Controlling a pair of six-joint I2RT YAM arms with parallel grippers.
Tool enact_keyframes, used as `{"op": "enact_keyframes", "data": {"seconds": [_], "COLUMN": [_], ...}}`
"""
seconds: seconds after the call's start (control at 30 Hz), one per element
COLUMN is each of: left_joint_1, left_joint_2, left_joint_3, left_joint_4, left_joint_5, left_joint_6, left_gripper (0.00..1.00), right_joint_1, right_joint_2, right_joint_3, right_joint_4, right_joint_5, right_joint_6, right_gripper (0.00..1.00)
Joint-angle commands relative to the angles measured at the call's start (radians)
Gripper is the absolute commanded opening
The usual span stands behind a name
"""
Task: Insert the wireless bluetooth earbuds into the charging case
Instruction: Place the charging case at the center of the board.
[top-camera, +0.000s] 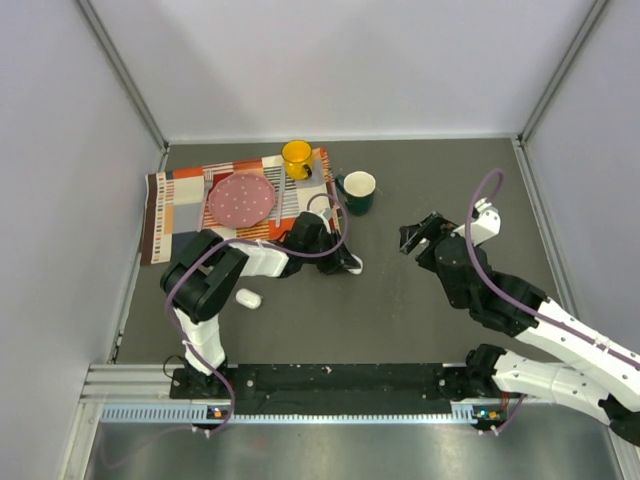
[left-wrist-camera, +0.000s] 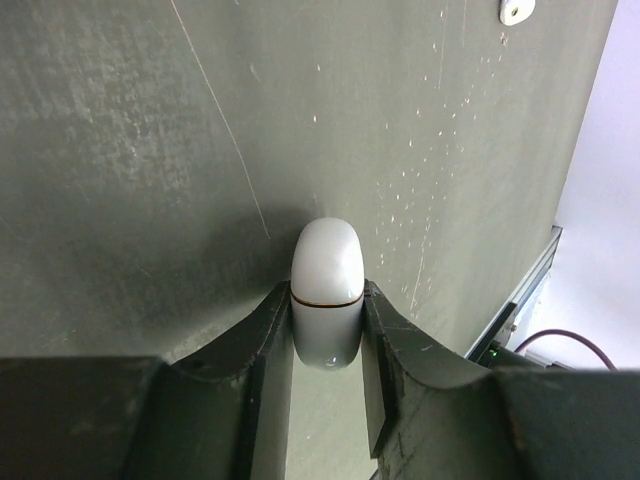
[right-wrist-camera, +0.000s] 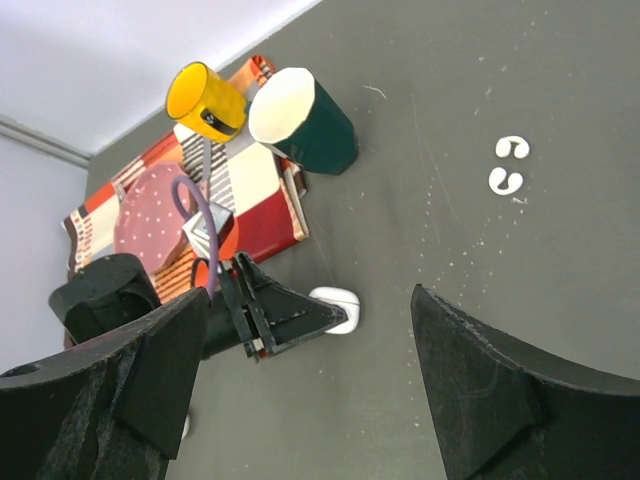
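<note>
The smooth white pebble-shaped plastic charging case (left-wrist-camera: 326, 285) is closed, with a thin dark seam ringing it, and is pinched between the left gripper (left-wrist-camera: 326, 315) fingers. Two tiny glossy white earbuds (right-wrist-camera: 499, 182) lie side by side on the dark table (right-wrist-camera: 450, 60), well apart from it.

1. Table (top-camera: 400, 320): dark grey, scuffed, white specks.
2. Cloth (top-camera: 180, 205): patterned, flat, far-left area.
3. Green mug (top-camera: 358, 190): upright, just beside cloth's right edge.
4. Case (left-wrist-camera: 326, 290): white, lid shut, mid-table.
5. 2 earbuds (right-wrist-camera: 511, 148): side by side, well apart from case.
6. White oval item (top-camera: 248, 298): nearer front, left side.
</note>
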Motion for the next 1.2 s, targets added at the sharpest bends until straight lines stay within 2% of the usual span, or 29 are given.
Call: {"op": "enact_keyframes", "data": {"seconds": [0.0,0.57,0.83,0.93,0.97,1.03,1.17], "left_joint_1": [0.004,0.004,0.004,0.004,0.004,0.004,0.011], "left_joint_2": [-0.002,-0.107,-0.191,-0.234,-0.246,-0.290,-0.404], "left_joint_3": [0.014,0.033,0.048,0.054,0.059,0.064,0.057], "left_joint_4": [0.058,-0.146,-0.237,-0.272,-0.287,-0.327,-0.384], "left_joint_5": [0.019,-0.113,-0.208,-0.246,-0.258,-0.280,-0.398], "left_joint_6": [0.015,0.158,0.233,0.265,0.273,0.299,0.330], "left_gripper": [0.36,0.51,0.53,0.53,0.53,0.53,0.54], "right_joint_1": [-0.009,-0.012,-0.018,-0.018,-0.018,-0.020,-0.020], "right_joint_2": [-0.005,-0.001,0.018,0.034,0.034,0.041,0.084], "right_joint_3": [-0.003,-0.008,0.003,0.010,0.013,0.015,0.035], "right_joint_4": [0.012,0.010,0.010,0.010,0.010,0.012,0.041], "right_joint_5": [0.008,-0.003,-0.038,-0.054,-0.055,-0.064,-0.110], "right_joint_6": [0.011,0.025,0.011,0.000,-0.001,0.002,-0.064], "right_gripper": [0.81,0.81,0.82,0.85,0.91,0.93,0.99]}}
